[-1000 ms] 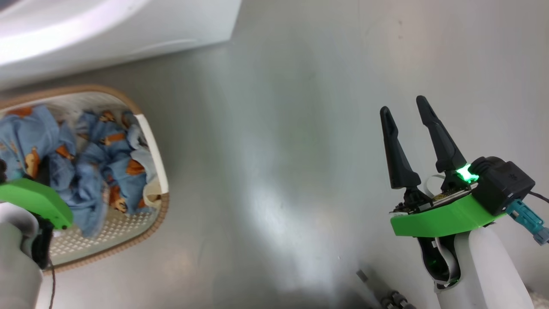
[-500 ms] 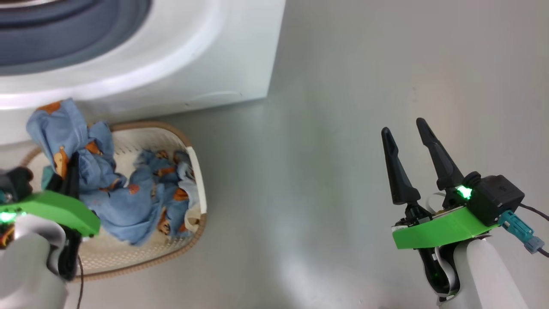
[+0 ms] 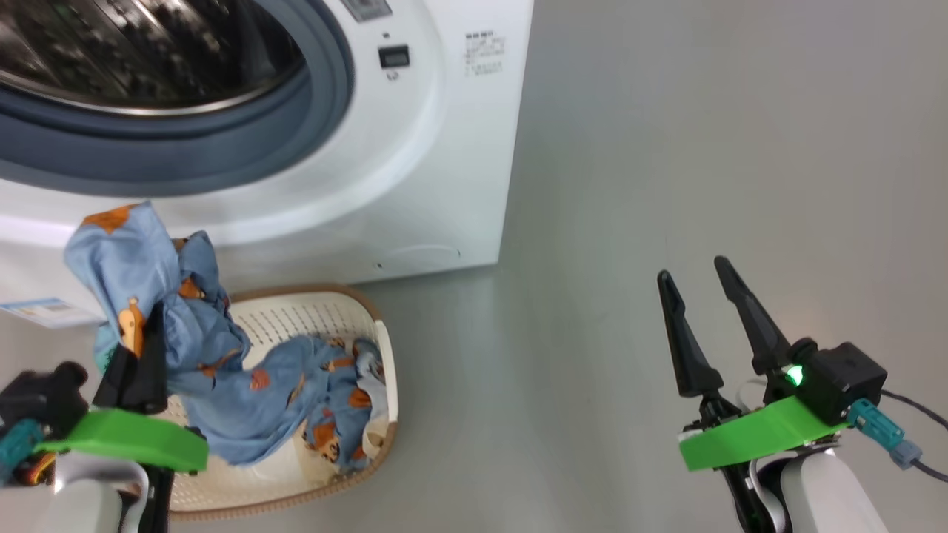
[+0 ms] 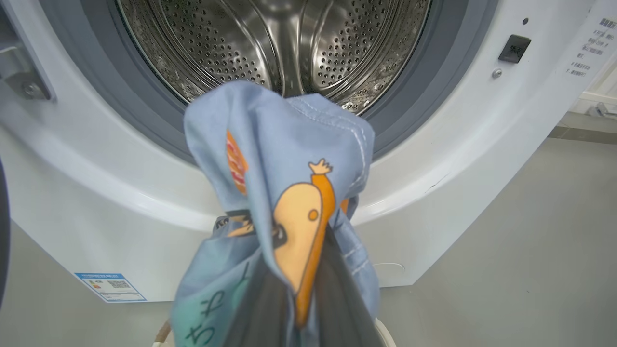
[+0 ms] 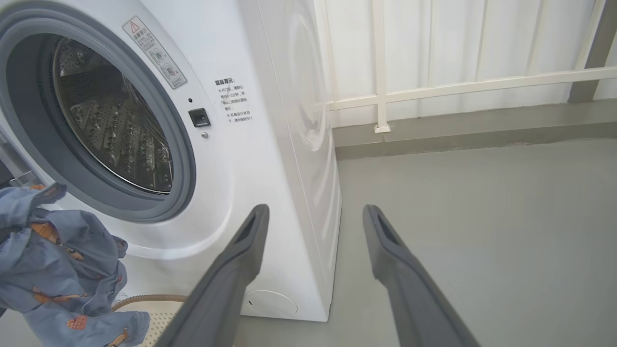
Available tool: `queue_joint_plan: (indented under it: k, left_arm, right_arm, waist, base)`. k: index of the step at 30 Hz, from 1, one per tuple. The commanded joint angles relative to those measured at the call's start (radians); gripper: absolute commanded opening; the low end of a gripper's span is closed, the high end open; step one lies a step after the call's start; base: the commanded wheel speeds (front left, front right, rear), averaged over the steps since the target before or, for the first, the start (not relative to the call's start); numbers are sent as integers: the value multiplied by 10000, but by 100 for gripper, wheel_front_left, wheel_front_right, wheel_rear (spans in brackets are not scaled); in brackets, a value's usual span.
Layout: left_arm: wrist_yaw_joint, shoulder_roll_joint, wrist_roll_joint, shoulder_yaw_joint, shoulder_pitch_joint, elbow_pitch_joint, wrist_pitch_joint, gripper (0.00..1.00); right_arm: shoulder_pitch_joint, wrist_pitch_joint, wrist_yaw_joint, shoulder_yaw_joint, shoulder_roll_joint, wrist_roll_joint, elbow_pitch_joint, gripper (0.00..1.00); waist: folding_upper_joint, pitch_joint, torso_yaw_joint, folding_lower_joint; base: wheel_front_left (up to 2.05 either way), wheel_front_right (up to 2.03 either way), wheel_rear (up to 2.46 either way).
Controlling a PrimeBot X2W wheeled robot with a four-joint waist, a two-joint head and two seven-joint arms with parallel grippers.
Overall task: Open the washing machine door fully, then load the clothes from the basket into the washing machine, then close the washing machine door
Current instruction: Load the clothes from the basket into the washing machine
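- The left end effector (image 3: 144,348) is clamped shut on the light-blue bear-print clothes (image 3: 133,252), raised above the basket's (image 3: 386,385) left end, with cloth trailing into it.
- The right end effector (image 3: 690,268) gapes wide and empty above the grey floor (image 3: 666,148).
- The basket stands just before the washing machine (image 3: 444,148), whose steel drum (image 4: 270,43) is uncovered.

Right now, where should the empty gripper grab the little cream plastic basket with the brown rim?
Probably the white side handle at the right end of the cream-white perforated plastic basket, coming down from above. That end faces the open right gripper, the handle is a thin bare strip it could straddle, and light-blue bear-print clothes held by the left gripper drape over the other end.
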Motion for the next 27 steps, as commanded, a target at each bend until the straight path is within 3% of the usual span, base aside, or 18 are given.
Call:
queue_joint_plan:
  k: [1,6,14,27]
  left_arm:
    - [138,247,315,597,249,-632,-123,0]
    - [230,-201,1257,1490,1343,-2293,-123,0]
    - [14,-931,2361,2461,2844,-3906,-123,0]
    - [-306,-1941,3180,3285,4479,-4497,-124,0]
  right_arm:
    - [197,-47,88,205,17,-191,-190,100]
    - [423,-47,88,132,17,-413,-187,100]
    - [881,-47,88,62,17,-623,-173,100]
    - [1704,-47,88,-176,17,-864,-329,100]
  waist:
    - [0,-771,259,0]
    - [0,-1353,296,0]
    - [0,-2210,265,0]
    - [0,-3035,375,0]
  base:
    - [0,0,0]
    - [0,0,0]
    - [0,0,0]
    - [0,0,0]
